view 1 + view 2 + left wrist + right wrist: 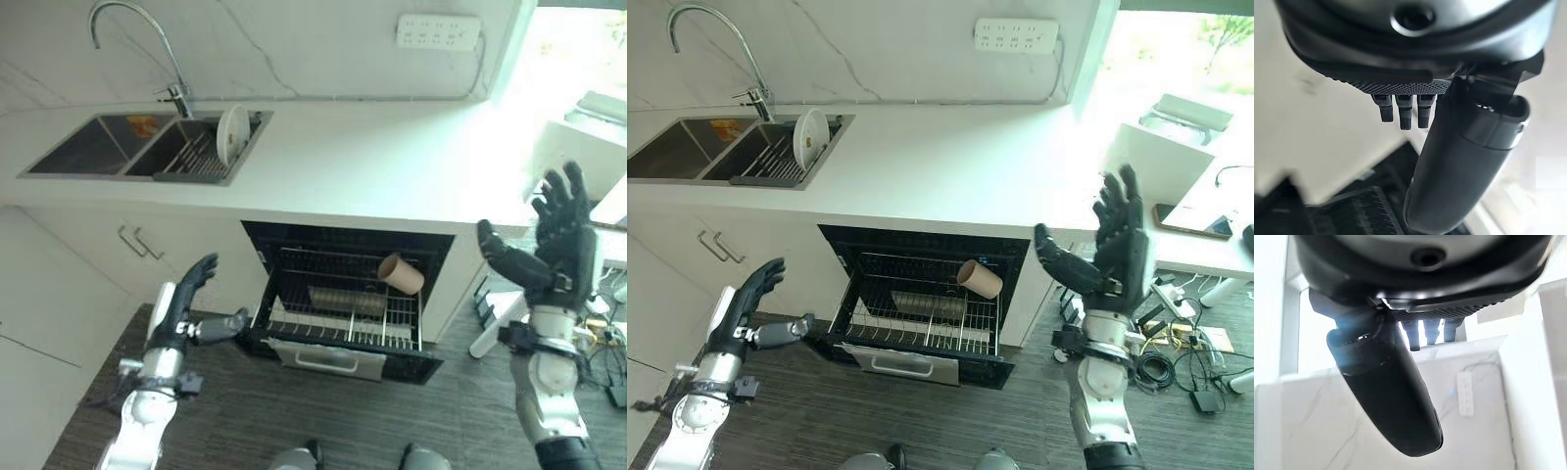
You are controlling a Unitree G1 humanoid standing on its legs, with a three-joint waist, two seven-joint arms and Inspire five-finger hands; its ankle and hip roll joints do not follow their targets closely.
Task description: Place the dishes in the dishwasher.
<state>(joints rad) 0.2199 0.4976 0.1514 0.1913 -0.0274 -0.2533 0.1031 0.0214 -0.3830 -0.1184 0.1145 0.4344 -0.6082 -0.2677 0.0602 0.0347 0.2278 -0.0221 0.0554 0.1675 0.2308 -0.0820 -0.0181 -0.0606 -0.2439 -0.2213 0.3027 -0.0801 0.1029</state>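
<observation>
From the head views we see the whole kitchen: a white counter (392,157) with a double sink (88,147) at 10 o'clock, a faucet (137,39) over it, and the open dishwasher (343,294) below the counter at centre. The wrist views add close looks at each robot hand. In the left wrist view the left robot hand (1400,110) shows straight fingers and a thumb spread wide, with the dark rack edge beyond. In the right wrist view the right robot hand (1430,330) also has straight fingers and holds nothing; past it lie the marble wall and a power strip (1465,394).

A white plate (232,134) stands upright on edge in the sink rack (191,157), in the right basin. A tan cup (401,273) lies on its side in the pulled-out dishwasher rack (338,318), at its 2 o'clock corner, mouth toward 9 o'clock. A grey panel shows behind the rack's wires.

In the left eye view the left robot hand (186,304) hovers at 8 o'clock, its thumb near the rack's left front corner. The right robot hand (554,250) is raised at 3 o'clock, open wide, well apart from the dishwasher. A low white table (1195,225) stands beyond it.
</observation>
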